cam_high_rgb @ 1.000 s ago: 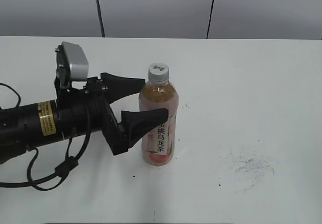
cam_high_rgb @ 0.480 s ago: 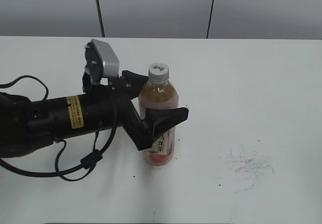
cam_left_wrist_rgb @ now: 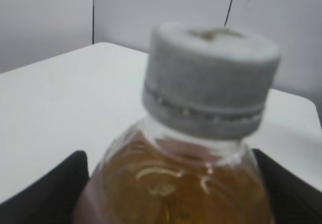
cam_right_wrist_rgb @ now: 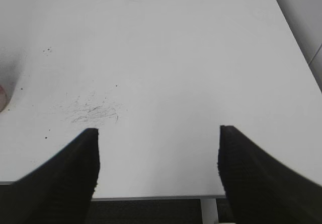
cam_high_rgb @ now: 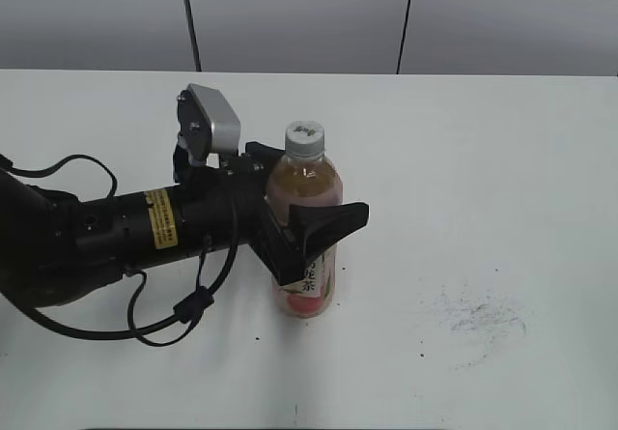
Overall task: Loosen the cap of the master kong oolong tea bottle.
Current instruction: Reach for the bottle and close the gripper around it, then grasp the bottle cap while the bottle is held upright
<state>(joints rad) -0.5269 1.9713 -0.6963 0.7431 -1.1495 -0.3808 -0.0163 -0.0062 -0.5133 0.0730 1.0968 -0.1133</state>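
The master kong oolong tea bottle (cam_high_rgb: 307,256) stands upright on the white table (cam_high_rgb: 463,159), with pale amber tea and a pink peach label. Its ribbed white-grey cap (cam_high_rgb: 303,140) is on the neck and nothing touches it. My left gripper (cam_high_rgb: 319,185) is open, and its black fingers straddle the bottle's upper body, one in front and one behind. In the left wrist view the cap (cam_left_wrist_rgb: 211,78) and bottle shoulder (cam_left_wrist_rgb: 176,183) fill the frame between the fingers of the left gripper (cam_left_wrist_rgb: 171,189). My right gripper (cam_right_wrist_rgb: 158,138) is open and empty over the table's near edge.
A patch of grey scuff marks (cam_high_rgb: 483,319) lies on the table right of the bottle and also shows in the right wrist view (cam_right_wrist_rgb: 93,110). A grey panelled wall (cam_high_rgb: 309,14) stands behind the table. The table's front edge (cam_right_wrist_rgb: 156,198) is under the right gripper.
My left arm has moved right, bringing its open fingers from beside the bottle to either side of it. The bottle has not moved.
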